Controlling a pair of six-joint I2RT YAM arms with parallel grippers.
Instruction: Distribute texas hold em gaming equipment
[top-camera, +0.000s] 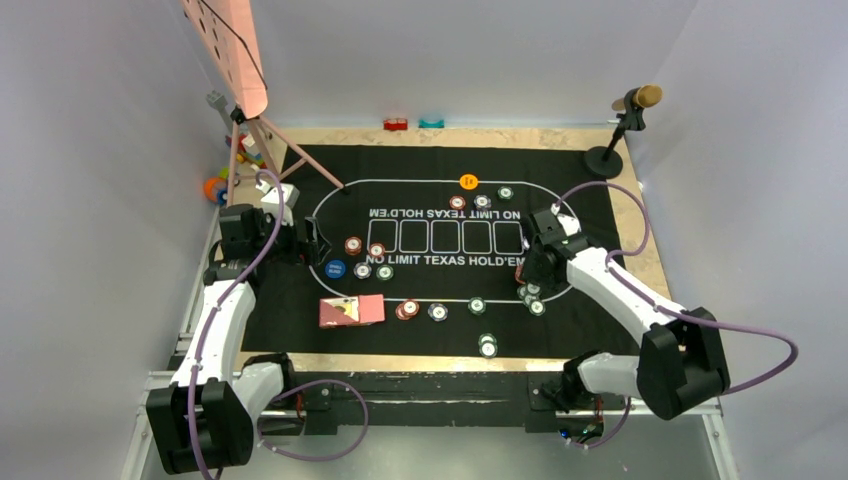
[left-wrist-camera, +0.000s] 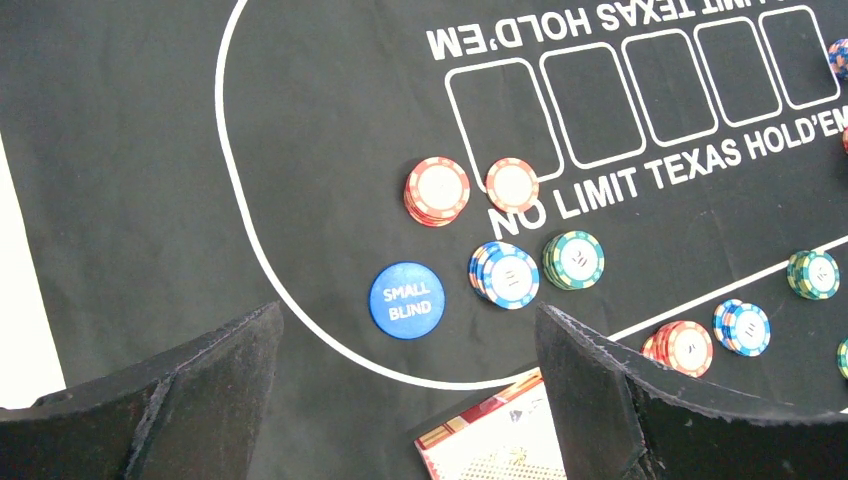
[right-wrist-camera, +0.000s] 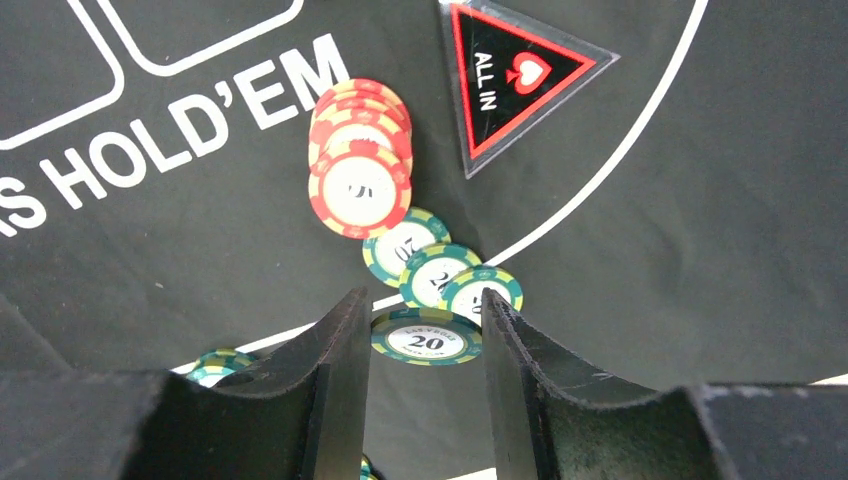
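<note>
My right gripper (right-wrist-camera: 425, 296) is shut on a green chip marked 20 (right-wrist-camera: 427, 338), held flat between its fingers above the black mat (top-camera: 600, 190). Just beyond it a few green chips (right-wrist-camera: 432, 268) and a spread red stack (right-wrist-camera: 358, 160) lie on the mat. My left gripper (left-wrist-camera: 408, 310) is open with nothing between its jaws, hovering over the blue SMALL BLIND button (left-wrist-camera: 407, 300). The playing cards (left-wrist-camera: 495, 440) lie partly under its right finger. Red chips (left-wrist-camera: 437, 190), blue chips (left-wrist-camera: 505, 274) and green chips (left-wrist-camera: 574, 259) sit beyond the button. An orange button (top-camera: 468, 181) lies at the far side.
A black triangular ALL IN marker (right-wrist-camera: 515, 75) lies near the right gripper. More chip stacks (top-camera: 487, 345) dot the mat's near side. A pink tripod stand (top-camera: 262, 130) and toy blocks (top-camera: 216, 188) are at the far left, a microphone stand (top-camera: 622, 125) at the far right.
</note>
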